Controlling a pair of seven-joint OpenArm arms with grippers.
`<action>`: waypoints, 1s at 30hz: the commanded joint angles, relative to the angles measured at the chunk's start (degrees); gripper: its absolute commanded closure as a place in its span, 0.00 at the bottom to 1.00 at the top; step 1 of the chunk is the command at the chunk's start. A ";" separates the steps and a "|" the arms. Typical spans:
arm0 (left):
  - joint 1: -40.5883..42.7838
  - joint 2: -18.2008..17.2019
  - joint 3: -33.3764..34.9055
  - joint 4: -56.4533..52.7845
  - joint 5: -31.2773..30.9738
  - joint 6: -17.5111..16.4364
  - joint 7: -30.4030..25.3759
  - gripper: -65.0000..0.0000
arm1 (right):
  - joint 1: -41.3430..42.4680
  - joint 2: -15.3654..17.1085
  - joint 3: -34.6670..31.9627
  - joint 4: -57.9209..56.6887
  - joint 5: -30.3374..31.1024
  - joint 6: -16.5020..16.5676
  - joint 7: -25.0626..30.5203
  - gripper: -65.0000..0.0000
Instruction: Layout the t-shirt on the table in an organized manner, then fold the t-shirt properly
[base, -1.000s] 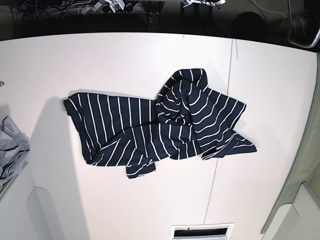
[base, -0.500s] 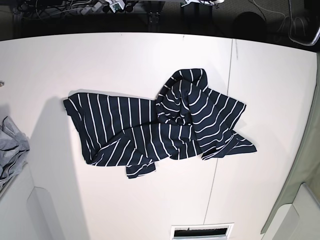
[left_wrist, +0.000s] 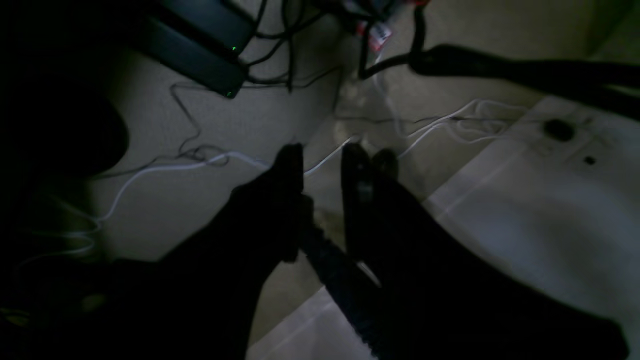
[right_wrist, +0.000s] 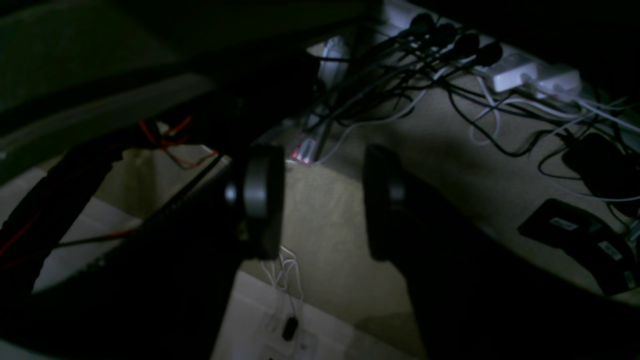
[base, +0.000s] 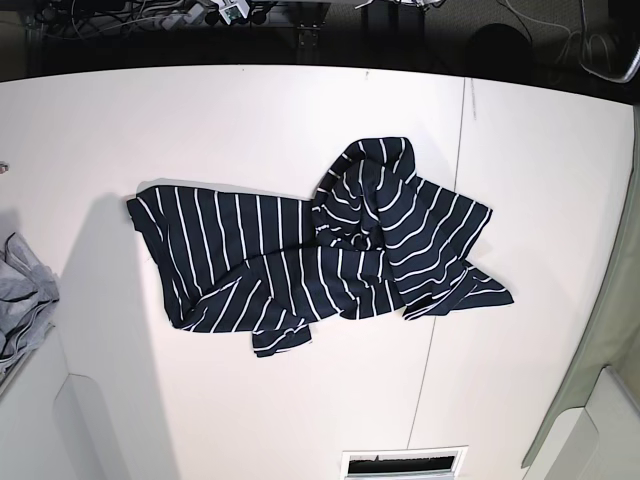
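The dark navy t-shirt (base: 310, 250) with thin white stripes lies crumpled in the middle of the white table (base: 250, 110). Its left part is spread flat and its right part is bunched into a twisted heap. Neither gripper shows in the base view. In the dim left wrist view my left gripper (left_wrist: 321, 155) hangs off the table above the floor, jaws a little apart and empty. In the right wrist view my right gripper (right_wrist: 320, 200) is also over the floor, jaws wide apart and empty. Neither wrist view shows the shirt.
A plain grey cloth (base: 20, 295) lies at the table's left edge. A thin dark seam (base: 445, 260) runs down the table right of the middle. White housings (base: 100, 430) stand at the front corners, with a slot (base: 405, 463) between them. Cables (right_wrist: 450, 90) cover the floor.
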 joint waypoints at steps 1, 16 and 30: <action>0.98 -0.44 -0.98 1.33 -0.13 -0.42 0.00 0.75 | -0.81 0.17 -0.09 0.70 -0.11 0.68 0.37 0.60; 8.74 -2.56 -21.51 13.73 0.52 -7.91 -1.79 0.75 | -6.88 0.28 -0.09 10.62 -0.11 3.78 0.37 0.60; 12.61 -3.21 -21.51 18.36 0.33 -7.93 -1.27 0.75 | -9.94 0.72 -0.11 15.13 -0.09 3.91 0.13 0.60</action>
